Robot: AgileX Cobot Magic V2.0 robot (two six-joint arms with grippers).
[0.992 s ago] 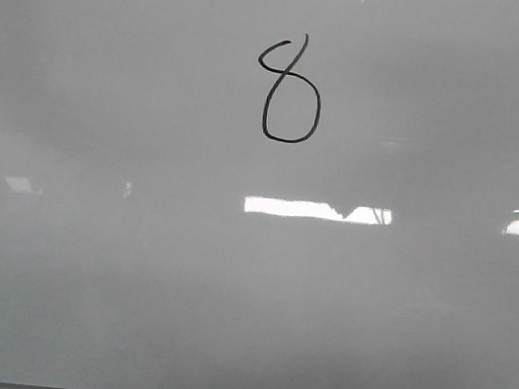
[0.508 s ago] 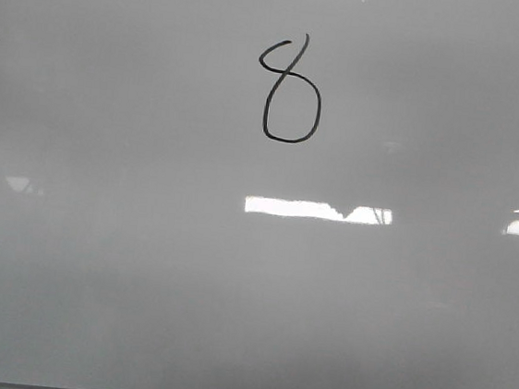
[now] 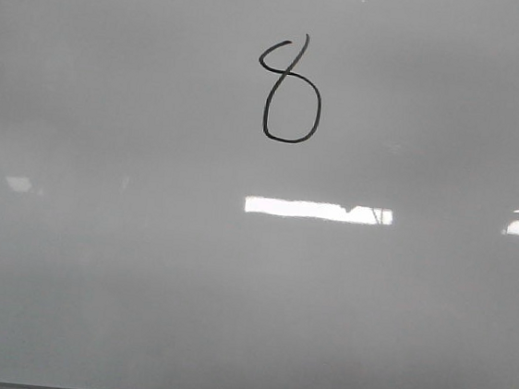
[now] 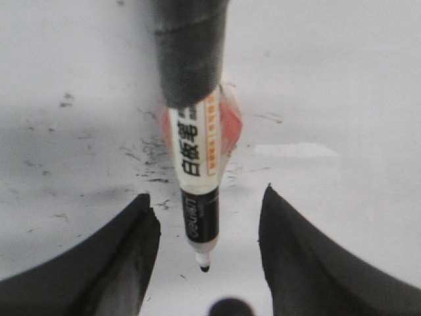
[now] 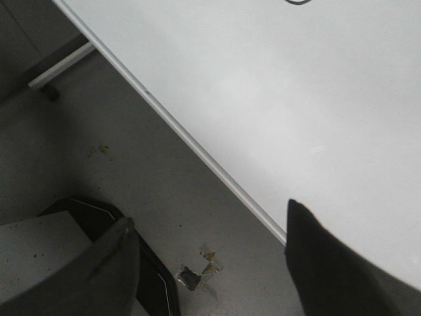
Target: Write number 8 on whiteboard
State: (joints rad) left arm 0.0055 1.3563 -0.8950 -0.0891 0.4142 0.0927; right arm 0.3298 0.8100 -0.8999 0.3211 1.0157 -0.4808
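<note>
the whiteboard (image 3: 141, 266) fills the front view, glossy pale grey, with a thin dark frame edge along the bottom. bright rectangular light reflections (image 3: 318, 210) sit across its middle. the number 8 (image 3: 293, 91) is drawn in thin black line high on the board, near the centre: large round lower loop, narrow upper loop left unclosed. neither arm shows in the front view.

right wrist view: the board's frame edge (image 5: 184, 138) runs diagonally, with grey floor (image 5: 131, 178) beside it and a dark-edged object (image 5: 99, 220) on the floor, kind not clear. the right gripper (image 5: 210, 263) has its fingers (image 5: 329, 263) set wide apart, nothing between them.

left wrist view: the left gripper (image 4: 207, 257) has dark fingers (image 4: 125, 257) spread wide. a marker (image 4: 197, 184) with black and white label and orange band points its small dark tip (image 4: 204, 266) into the gap between them, clear of both. its upper end is wrapped in dark material (image 4: 187, 52). black smudges (image 4: 148, 158) mark the pale surface behind it.
</note>
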